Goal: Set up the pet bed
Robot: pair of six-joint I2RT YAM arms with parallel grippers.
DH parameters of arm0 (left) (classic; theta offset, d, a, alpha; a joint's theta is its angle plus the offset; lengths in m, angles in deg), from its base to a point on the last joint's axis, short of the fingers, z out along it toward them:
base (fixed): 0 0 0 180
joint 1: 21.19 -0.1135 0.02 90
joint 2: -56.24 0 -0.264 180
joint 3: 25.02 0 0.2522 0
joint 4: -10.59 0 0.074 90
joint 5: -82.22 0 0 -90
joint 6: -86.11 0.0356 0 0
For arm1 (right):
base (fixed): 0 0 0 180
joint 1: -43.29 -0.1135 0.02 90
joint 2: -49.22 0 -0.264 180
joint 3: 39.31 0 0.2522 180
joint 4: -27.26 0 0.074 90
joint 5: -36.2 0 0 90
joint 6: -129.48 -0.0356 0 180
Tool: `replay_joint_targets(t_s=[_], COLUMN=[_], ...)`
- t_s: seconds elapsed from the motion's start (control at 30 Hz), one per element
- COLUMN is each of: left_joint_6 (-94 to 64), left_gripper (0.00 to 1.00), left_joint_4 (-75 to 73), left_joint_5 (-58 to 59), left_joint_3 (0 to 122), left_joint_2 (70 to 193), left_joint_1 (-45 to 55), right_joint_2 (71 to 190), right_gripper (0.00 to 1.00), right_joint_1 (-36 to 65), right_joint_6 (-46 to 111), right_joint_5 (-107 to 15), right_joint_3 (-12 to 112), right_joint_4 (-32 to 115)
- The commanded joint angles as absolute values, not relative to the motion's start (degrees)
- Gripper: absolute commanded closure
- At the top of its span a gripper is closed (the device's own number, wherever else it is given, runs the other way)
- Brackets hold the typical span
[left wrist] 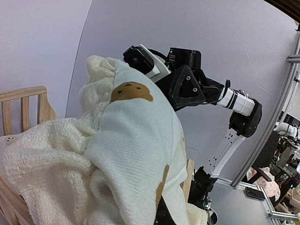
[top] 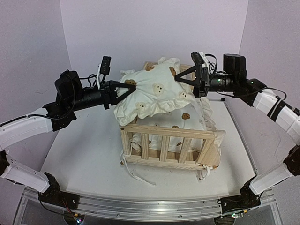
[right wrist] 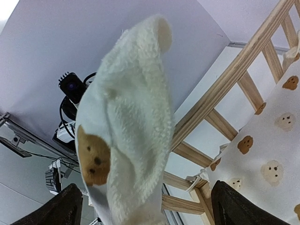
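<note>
One light pine pet bed (top: 164,131) stands near the middle of the white counter (top: 84,159), its slatted front rail facing the arm bases. Inside it lies a cream bear-print cushion (top: 187,117), whose ties (top: 203,173) hang off the front corners. Above the bed hangs a cream bear-print pillow (top: 154,91), stretched between the two arms, with its lower left edge close to the front rail. The left gripper (top: 125,88) is pressed together on the pillow's left corner, and in the left wrist view the cloth drapes over its fingers. The right gripper (top: 178,77) sits at the pillow's right corner with its fingers (right wrist: 239,206) spread wide. The fluffy corner stands between them, with a clear gap on one side.
</note>
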State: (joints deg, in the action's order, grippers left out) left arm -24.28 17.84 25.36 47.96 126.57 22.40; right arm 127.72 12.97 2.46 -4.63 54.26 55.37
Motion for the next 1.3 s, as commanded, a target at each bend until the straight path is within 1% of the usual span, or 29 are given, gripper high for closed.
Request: replay_joint_targets(t_s=[0.0, 0.03, 0.07, 0.1, 0.17, 0.2, 0.23, 0.27, 0.3, 0.33, 0.37, 0.43, 0.5, 0.57, 0.7, 0.77, 0.87, 1.0, 1.07, 1.17, 1.27], left_joint_6=[-23.83, -24.0, -24.22, -24.39, -24.65, -25.06, -25.59, -26.07, -26.46, -26.67, -26.74, -26.3, -25.63, -24.6, -24.9, -25.74, -26.89, -28.03, -28.06, -28.23, -28.38], left_gripper=[1.0, 1.0, 1.0, 1.0, 1.0, 0.93, 0.8, 0.62, 0.48, 0.37, 0.3, 0.24, 0.21, 0.2, 0.2, 0.2, 0.2, 0.21, 0.21, 0.22, 0.22], left_joint_4=[19.46, 19.42, 19.34, 19.23, 18.64, 17.99, 16.97, 15.63, 14.2, 12.02, 10.84, 4.52, -2.02, -6.75, -8.18, -8.18, -8.18, -8.18, -8.18, -8.11, -7.86], left_joint_5=[26.74, 26.68, 26.41, 26.12, 24.2, 22.25, 19.56, 16.43, 13.14, 10.39, 7.99, 3.18, -3.09, -6.54, -7.25, -6.71, -5.89, -3.87, -3.22, -2.55, -1.5], left_joint_3=[52.0, 52.19, 52.27, 52.48, 52.87, 53.09, 53.16, 53.13, 53.0, 52.73, 52.65, 53.67, 55.5, 55.77, 53.45, 52.29, 51.03, 50.63, 50.72, 50.72, 50.87], left_joint_2=[128.16, 128.44, 128.67, 128.88, 129.1, 128.96, 128.47, 127.69, 126.51, 125.3, 123.91, 121.75, 120.25, 118.4, 114.31, 113.25, 112.64, 112.95, 113.24, 113.58, 114.29], left_joint_1=[22.91, 22.93, 22.93, 22.97, 22.89, 22.85, 22.72, 22.49, 22.29, 22.05, 21.83, 21.39, 21.28, 21.26, 21.17, 21.18, 21.17, 21.17, 21.17, 21.18, 21.17], right_joint_2=[128.17, 128.72, 129.35, 130.16, 131.47, 131.78, 131.38, 130.73, 130.36, 130.32, 130.66, 132.91, 136.72, 141.55, 154.54, 159.9, 163.84, 169.97, 172.74, 174.73, 178.1], right_gripper=[0.1, 0.15, 0.23, 0.32, 0.45, 0.57, 0.71, 0.84, 0.98, 1.0, 1.0, 1.0, 1.0, 1.0, 1.0, 1.0, 1.0, 1.0, 1.0, 1.0, 1.0], right_joint_1=[10.45, 10.13, 10.01, 9.91, 9.89, 10.0, 10.57, 12.32, 14.36, 16.34, 18.12, 21.43, 24.32, 26.81, 28.52, 28.54, 29.2, 30.85, 31.55, 32.57, 33.37], right_joint_6=[-6.15, -7.59, -9.22, -11.54, -15.71, -16.02, -16.12, -16.67, -17.63, -18.55, -19.14, -20.78, -21.97, -23.83, -29.0, -33.24, -34.03, -33.83, -32.2, -30.25, -29.47], right_joint_5=[-0.75, -0.65, -0.45, -0.11, 0.3, -0.98, -3.79, -6.46, -8.66, -10.77, -12.06, -13.41, -12.97, -12.84, -9.84, -9.91, -13.04, -13.38, -12.33, -12.16, -9.59], right_joint_3=[52.77, 52.5, 52.1, 51.5, 49.89, 49.67, 49.19, 48.13, 47.27, 46.93, 46.89, 48.14, 51.19, 54.19, 64.07, 66.39, 68.11, 72.83, 75.48, 75.84, 79.35], right_joint_4=[41.73, 39.64, 37.95, 35.69, 30.47, 29.59, 29.63, 29.71, 29.6, 29.6, 29.52, 29.28, 28.69, 28.35, 26.56, 21.32, 20.11, 21.55, 24.32, 24.69, 26.21])
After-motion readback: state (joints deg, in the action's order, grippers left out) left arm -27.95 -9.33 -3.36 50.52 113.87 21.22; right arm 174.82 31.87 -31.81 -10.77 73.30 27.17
